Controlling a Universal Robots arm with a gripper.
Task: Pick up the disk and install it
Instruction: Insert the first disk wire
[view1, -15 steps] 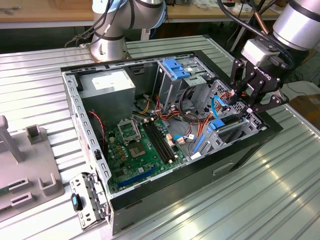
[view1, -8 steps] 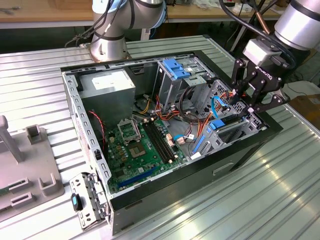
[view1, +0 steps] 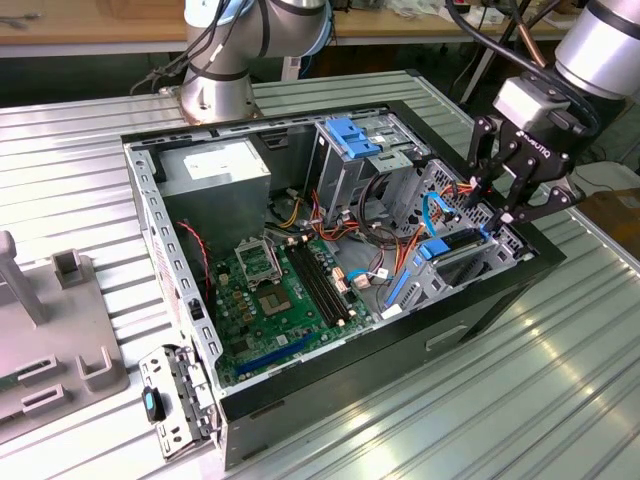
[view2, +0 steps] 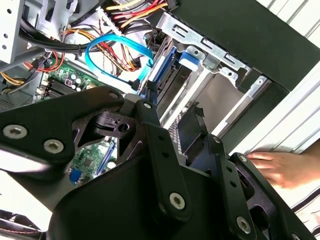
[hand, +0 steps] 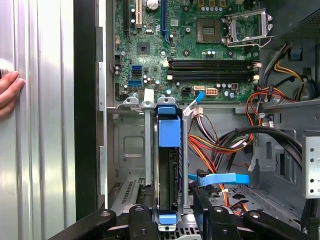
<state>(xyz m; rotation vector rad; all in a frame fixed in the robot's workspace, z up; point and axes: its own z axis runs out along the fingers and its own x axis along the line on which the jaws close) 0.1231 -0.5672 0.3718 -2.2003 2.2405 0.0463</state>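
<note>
One computer case (view1: 480, 320) was counted, and in it one motherboard (view1: 270, 300), one power supply (view1: 215, 165), one disk (hand: 169, 150) and one blue cable (view2: 115, 42). One gripper (view1: 525, 208) and one hand (hand: 10, 92) were seen.

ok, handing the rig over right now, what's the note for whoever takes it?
End effector: hovering over the drive cage, at the exterior view's right end of the open case.
Disk: on edge in a cage slot, blue carrier facing up.
Done: disk is off the table and in the cage.
Left: confirm it is fully seated; can't tell from here.
Caution: a person's hand rests on the table beside the case.
</note>
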